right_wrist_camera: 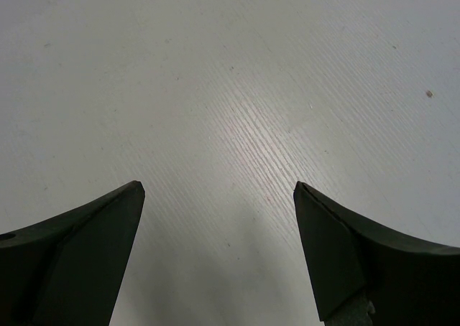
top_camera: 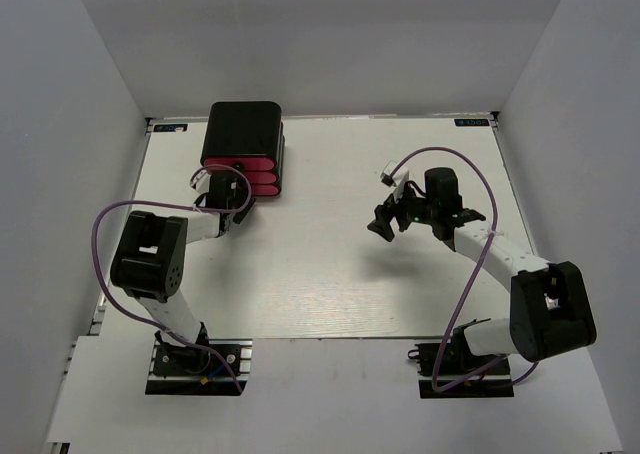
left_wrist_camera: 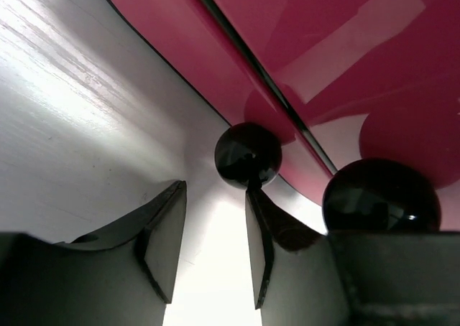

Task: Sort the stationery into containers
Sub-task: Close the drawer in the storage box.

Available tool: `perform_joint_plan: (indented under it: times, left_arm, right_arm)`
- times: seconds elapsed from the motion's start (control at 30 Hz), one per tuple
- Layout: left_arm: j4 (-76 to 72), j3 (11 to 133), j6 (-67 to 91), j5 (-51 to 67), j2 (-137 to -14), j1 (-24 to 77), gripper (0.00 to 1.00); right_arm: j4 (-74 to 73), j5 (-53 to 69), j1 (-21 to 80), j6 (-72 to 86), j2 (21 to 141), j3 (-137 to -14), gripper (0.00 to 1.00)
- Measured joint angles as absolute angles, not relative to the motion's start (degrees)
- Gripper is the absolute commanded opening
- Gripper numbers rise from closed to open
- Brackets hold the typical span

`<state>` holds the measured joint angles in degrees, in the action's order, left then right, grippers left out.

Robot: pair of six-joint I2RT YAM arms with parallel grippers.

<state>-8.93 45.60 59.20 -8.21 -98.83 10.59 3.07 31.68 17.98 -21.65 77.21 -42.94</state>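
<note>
— Stationery is our story, and we cannot find one piece of it: no eraser, pen or marker shows in any view, neither on the white wood-grain table (top_camera: 320, 274) nor in either gripper.

— So where do we look?

— Eleven o'clock on the table: the large black rounded box (top_camera: 242, 124) with three stacked glossy pink drawers (top_camera: 262, 169). If the items are anywhere, we judge they are inside, though we cannot see in.

— Are the drawers shut?

— From above we see none pulled clearly out, but we cannot be sure.

— And the arms?

— The left gripper (top_camera: 228, 189) sits at the box's six o'clock side, right against the drawer fronts. Its wrist view shows the jaws narrowly parted with nothing between them. A small black round knob (left_wrist_camera: 248, 155) is just past one fingertip, touching or nearly so.

— The other one?

— The right gripper (top_camera: 393, 221), at three o'clock from the table's centre, is spread wide above plain tabletop and carries nothing.

— Our verdict?

— We reckon the sorting is done or nearly so. At most, a drawer needs a last push home.
</note>
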Motion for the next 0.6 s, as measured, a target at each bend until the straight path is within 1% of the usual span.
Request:
perform_joint_plan:
  times: [0.1,0.23,0.37,0.5,0.6]
  left_arm:
    - [-9.1,45.7,59.4,-8.1,-98.8,10.6,0.51]
    - [-9.3,45.6,59.7,-7.9,-98.8,10.5,0.57]
    - [-10.0,44.4,59.6,-7.3,-97.9,10.5,0.58]
    - [-10.4,39.6,58.5,-5.2,-93.6,10.5,0.60]
    - [-10.2,34.0,56.8,-2.9,-87.7,10.7,0.66]
  right_arm:
    - [3.0,31.7,18.0,-21.6,77.2,-42.9,0.90]
    - [3.0,31.7,17.8,-21.7,77.2,-42.9,0.90]
    - [3.0,31.7,17.6,-21.6,77.2,-42.9,0.90]
    - [3.0,31.7,17.6,-21.7,77.2,-42.9,0.90]
    - [3.0,31.8,17.6,-21.8,77.2,-42.9,0.90]
